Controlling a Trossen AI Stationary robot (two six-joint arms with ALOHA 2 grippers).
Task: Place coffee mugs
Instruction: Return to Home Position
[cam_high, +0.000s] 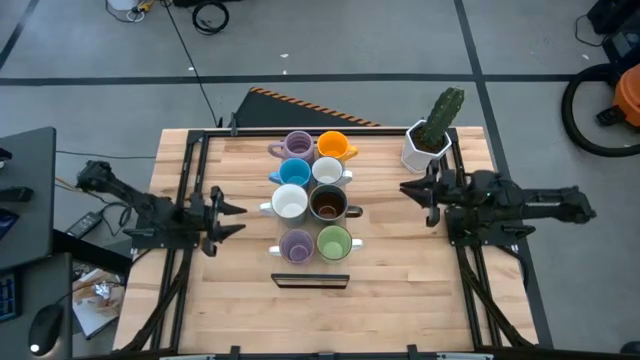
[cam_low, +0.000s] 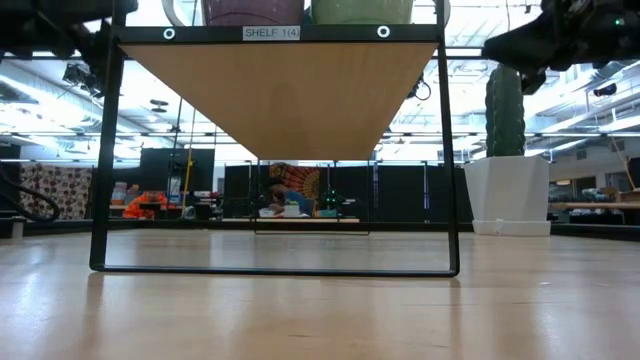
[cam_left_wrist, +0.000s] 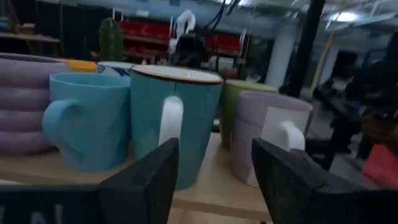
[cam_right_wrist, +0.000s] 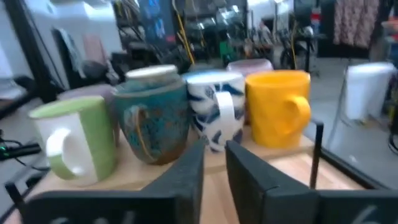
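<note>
While eight coffee mugs (cam_high: 328, 204) are standing on the shelf (cam_high: 310, 281) in two rows of four (two lilac, two white, one each blue, orange, green, brown), the left gripper (cam_high: 238, 218) is hovering beside it, open and empty. The right gripper (cam_high: 412, 198), fingers slightly parted, is hanging beside the one cactus pot (cam_high: 425, 150).

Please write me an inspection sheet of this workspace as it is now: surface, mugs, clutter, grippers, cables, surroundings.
Surface: wooden table carrying a raised shelf.
Job's things: eight mugs upright on the shelf, two columns of four; orange mug at the cactus end, green mug at the other.
Clutter: cactus pot at a table corner.
Grippers: left gripper left of the shelf, right gripper right of it; fingers apart, both empty.
Cables: black cable on the floor.
Surroundings: grey floor, desk at left.
</note>
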